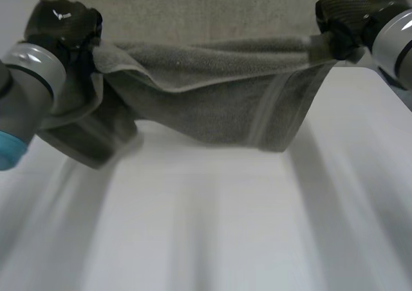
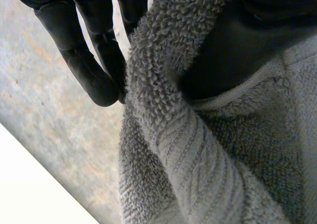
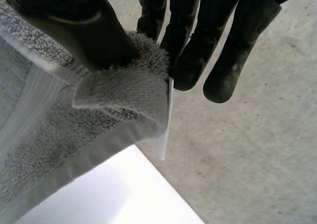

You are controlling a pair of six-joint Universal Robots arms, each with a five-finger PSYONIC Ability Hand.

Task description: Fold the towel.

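Observation:
A grey towel (image 1: 219, 98) hangs above the white table (image 1: 206, 233), stretched between my two hands and sagging in the middle, with its lower edge well clear of the tabletop. My left hand (image 1: 61, 20) grips the towel's left end; in the left wrist view the bunched edge (image 2: 163, 85) runs up beside its fingers (image 2: 89, 70). My right hand (image 1: 344, 11) holds the right corner. There the thumb (image 3: 94, 35) presses the towel corner (image 3: 124, 95) against the fingers (image 3: 223, 65).
Grey speckled floor (image 3: 247, 159) lies past the table edge (image 3: 124, 194) under the right hand. A thin white label (image 3: 168, 120) sticks out of the held corner. My left forearm (image 1: 26, 91) reaches in beside the towel's hanging left end.

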